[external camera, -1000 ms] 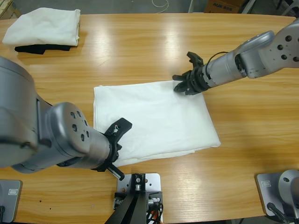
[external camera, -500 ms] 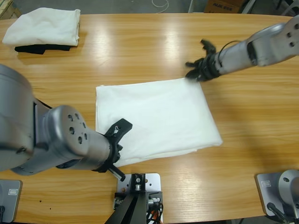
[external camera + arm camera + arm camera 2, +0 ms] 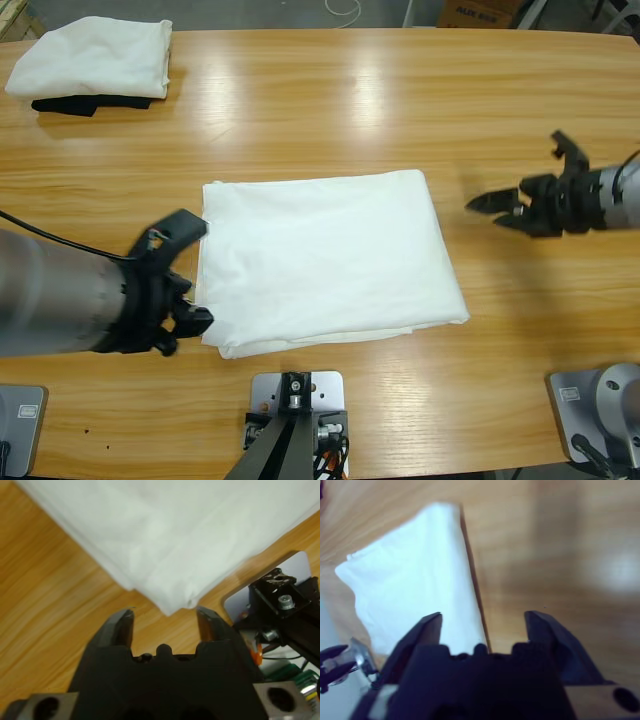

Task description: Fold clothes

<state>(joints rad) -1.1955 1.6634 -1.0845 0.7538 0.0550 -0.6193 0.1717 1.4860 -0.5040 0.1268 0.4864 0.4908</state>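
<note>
A white T-shirt [image 3: 330, 260], folded into a rectangle, lies flat in the middle of the wooden table [image 3: 330, 110]. My left gripper [image 3: 192, 272] is open at its left edge, close to the near left corner. In the left wrist view that corner of the shirt [image 3: 190, 530] points into the gap just ahead of my left gripper [image 3: 165, 615], untouched. My right gripper [image 3: 515, 180] hangs open over bare wood to the right of the shirt, holding nothing. The right wrist view has my right gripper [image 3: 482, 617] facing the shirt [image 3: 415, 575] from a distance.
A stack of folded clothes [image 3: 95, 55], white on top of black, sits at the far left corner of the table. Bare wood stretches along the back and the right side.
My right gripper has let go of the shirt's far right corner and drawn back to the right. The left arm has pulled back to the left, its gripper now at the shirt's left edge.
</note>
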